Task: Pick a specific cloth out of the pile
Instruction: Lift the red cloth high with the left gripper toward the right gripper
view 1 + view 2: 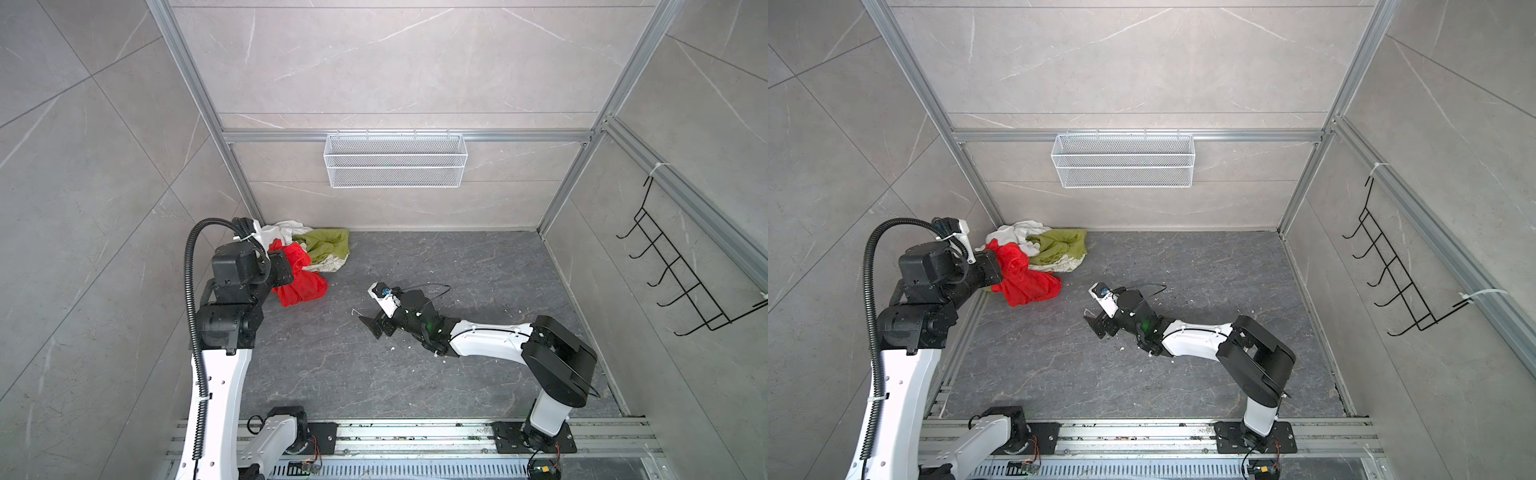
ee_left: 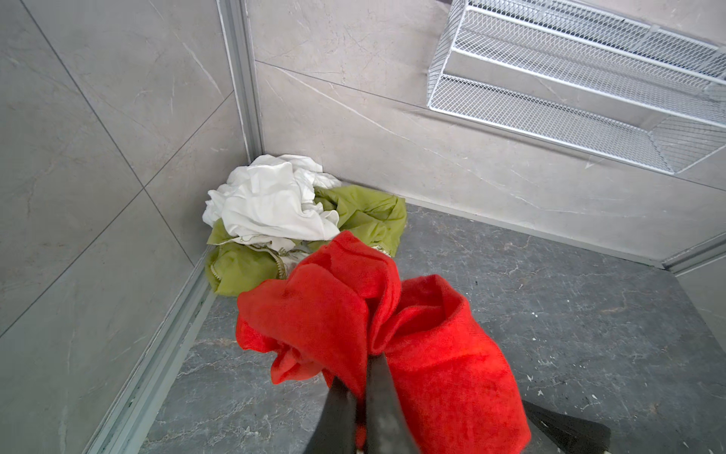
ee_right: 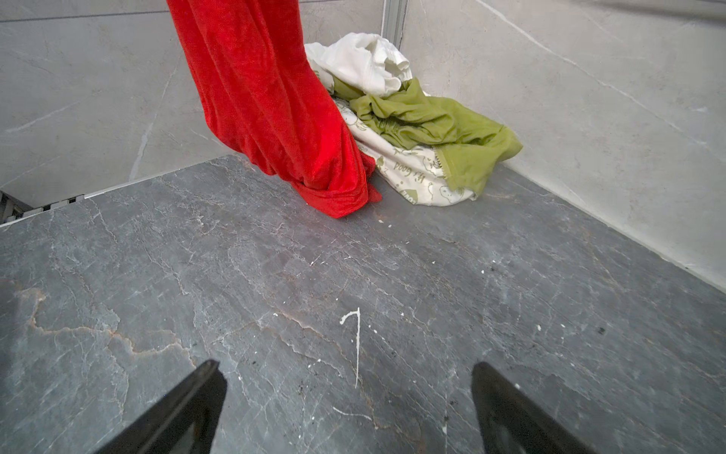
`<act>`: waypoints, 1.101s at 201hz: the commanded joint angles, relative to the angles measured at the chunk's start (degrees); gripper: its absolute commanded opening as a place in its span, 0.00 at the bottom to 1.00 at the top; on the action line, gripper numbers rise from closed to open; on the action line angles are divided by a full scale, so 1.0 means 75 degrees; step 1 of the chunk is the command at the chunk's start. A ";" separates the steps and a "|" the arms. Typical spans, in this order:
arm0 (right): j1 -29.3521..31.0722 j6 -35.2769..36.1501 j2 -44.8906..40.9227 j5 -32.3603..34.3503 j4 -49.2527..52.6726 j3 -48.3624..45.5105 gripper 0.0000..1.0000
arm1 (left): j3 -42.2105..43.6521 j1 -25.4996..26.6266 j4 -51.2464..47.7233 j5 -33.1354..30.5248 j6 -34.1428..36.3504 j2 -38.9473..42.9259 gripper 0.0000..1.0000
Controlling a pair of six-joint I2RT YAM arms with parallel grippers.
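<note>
The red cloth [image 1: 305, 282] [image 1: 1030, 282] hangs lifted from my left gripper [image 2: 358, 369], which is shut on a bunched fold of it. Its lower end [image 3: 334, 196] touches the dark floor beside the pile. The pile sits in the back left corner: a white cloth [image 2: 271, 204] on top of an olive-green cloth [image 2: 365, 212] with a pale patterned part [image 3: 408, 173]. In both top views my left gripper [image 1: 286, 266] [image 1: 998, 266] is just in front of the pile. My right gripper [image 3: 345, 367] [image 1: 372, 324] is open and empty, low over the middle of the floor.
A white wire basket [image 1: 395, 160] hangs on the back wall. A black wire hook rack [image 1: 673, 270] is fixed to the right wall. Both arm bases stand on the aluminium rail [image 1: 415, 432] at the front. Walls close in the pile on two sides.
</note>
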State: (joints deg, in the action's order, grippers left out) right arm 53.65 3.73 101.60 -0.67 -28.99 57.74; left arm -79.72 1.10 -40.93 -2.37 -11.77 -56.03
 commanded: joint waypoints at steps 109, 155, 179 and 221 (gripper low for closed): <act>0.0159 0.0108 -0.0035 0.0170 -0.0100 0.0215 1.00 | -0.0597 0.0029 0.1260 0.1186 -0.0543 0.0587 0.00; 0.0159 0.0131 -0.0138 0.0218 -0.0171 0.0126 1.00 | -0.0805 0.0032 0.1785 0.1625 -0.1259 0.0532 0.00; 0.0159 0.0131 -0.0207 0.0218 -0.0258 0.0054 1.00 | -0.0893 0.0029 0.2083 0.1875 -0.1615 0.0476 0.00; 0.0159 0.0134 -0.0360 0.0253 -0.0462 -0.0091 1.00 | -0.1128 0.0033 0.2270 0.2239 -0.2005 0.0297 0.00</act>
State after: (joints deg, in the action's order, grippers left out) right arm 54.43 3.97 101.23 0.64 -30.22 58.02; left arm -85.34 1.15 -31.18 10.98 -23.31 -53.98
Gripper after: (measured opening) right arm 0.995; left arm 0.056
